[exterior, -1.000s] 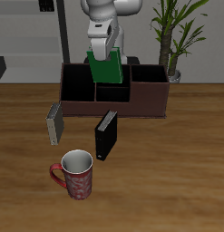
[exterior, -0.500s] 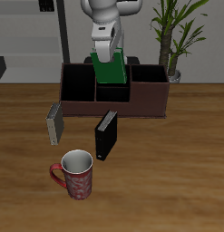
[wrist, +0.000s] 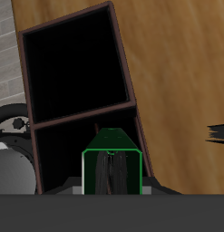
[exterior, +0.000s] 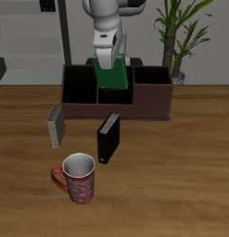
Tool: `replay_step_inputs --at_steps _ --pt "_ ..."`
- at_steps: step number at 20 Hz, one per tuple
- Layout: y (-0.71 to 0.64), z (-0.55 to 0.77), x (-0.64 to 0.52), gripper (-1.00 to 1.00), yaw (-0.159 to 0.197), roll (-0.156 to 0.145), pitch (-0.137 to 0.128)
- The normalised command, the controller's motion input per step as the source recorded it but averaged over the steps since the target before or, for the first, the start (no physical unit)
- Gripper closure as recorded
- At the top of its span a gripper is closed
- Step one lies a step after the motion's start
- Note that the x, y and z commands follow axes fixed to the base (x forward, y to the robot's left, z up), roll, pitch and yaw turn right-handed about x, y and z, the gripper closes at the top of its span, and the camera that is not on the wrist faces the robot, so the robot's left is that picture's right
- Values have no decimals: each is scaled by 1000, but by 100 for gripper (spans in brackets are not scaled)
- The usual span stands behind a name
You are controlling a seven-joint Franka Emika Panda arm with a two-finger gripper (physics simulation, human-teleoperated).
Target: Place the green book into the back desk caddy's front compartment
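Green hardcover book (exterior: 113, 75), clamped in the two-finger gripper (exterior: 108, 56), hangs tilted over the split middle column of the wide, dark reddish-brown desk caddy (exterior: 144, 104). Compared with a second ago, it sits lower, with its lower edge now about level with the caddy's rim. A black book (exterior: 108, 137) stands upright just before the caddy's front wall, a grey book (exterior: 56, 125) stands beside it, and a red patterned mug (exterior: 77, 177) rests nearer the table's front edge; none of these blocks the caddy. A potted plant (exterior: 178, 37) stands behind. The wrist view alone shows the book's end (wrist: 111, 158) above the small square black-lined front compartment (wrist: 68, 149), with the next cell beyond the divider.
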Motion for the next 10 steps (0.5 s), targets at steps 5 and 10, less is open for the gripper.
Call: replay_step_inputs --at_steps 5,10 --pt "-56 -100 -2 100 -11 -5 24" --pt "-38 -26 39 100 9 -2 -7"
